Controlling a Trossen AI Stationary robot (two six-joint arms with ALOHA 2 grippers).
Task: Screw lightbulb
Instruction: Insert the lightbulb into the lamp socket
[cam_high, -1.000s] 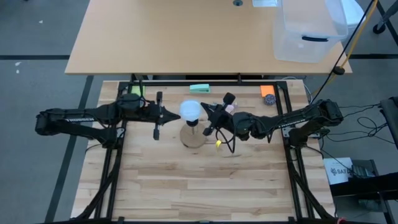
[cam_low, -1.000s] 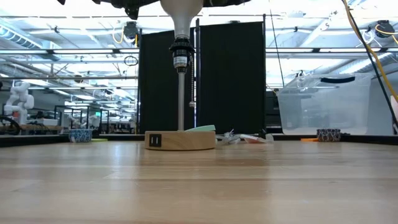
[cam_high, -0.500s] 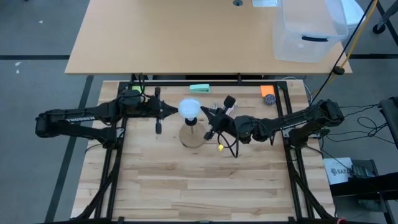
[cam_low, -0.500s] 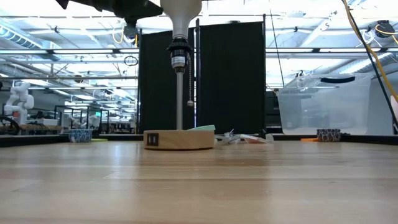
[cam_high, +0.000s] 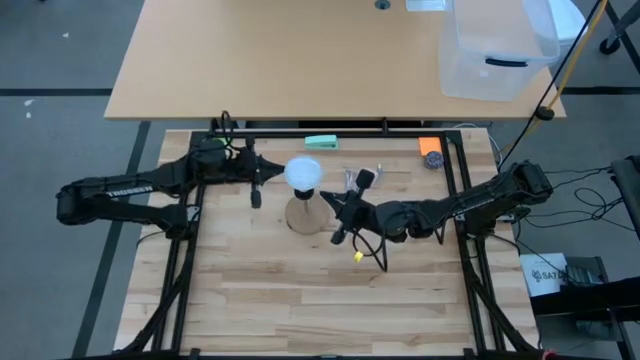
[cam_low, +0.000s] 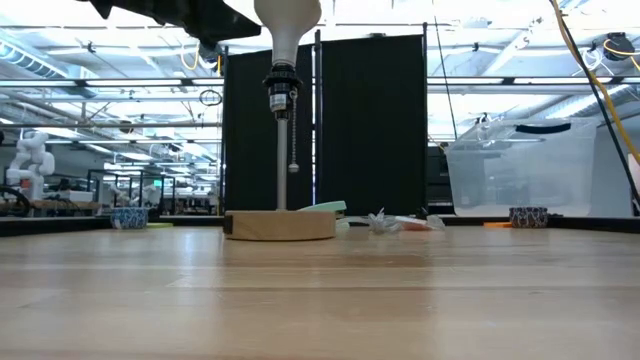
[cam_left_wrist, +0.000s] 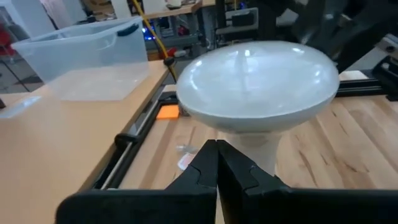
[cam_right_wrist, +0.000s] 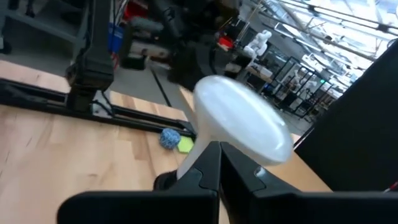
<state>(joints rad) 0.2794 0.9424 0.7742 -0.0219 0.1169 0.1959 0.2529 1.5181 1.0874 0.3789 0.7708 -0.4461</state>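
The white lightbulb stands upright in the black socket on top of the lamp's thin stem. The stem rises from the round wooden base, which rests flat on the table; the base also shows in the low view. My left gripper is shut, level with the bulb and a little short of its left side. In the left wrist view its gripper points at the bulb. My right gripper is shut, just right of the lamp and below the globe. In the right wrist view its gripper points at the bulb. My right gripper's shut fingertips come level from the table's right side, close to the bulb's neck. I cannot tell whether they touch it.
A green pad, an orange pad and a small dark ball lie along the far edge. A small clear bag lies right of the lamp. A clear bin stands on the table behind.
The lamp has slid a little toward the table's left edge while staying upright, and its pull chain now swings. My left gripper has shifted a little toward the far edge, still beside the bulb. My right gripper has gone toward the near edge.
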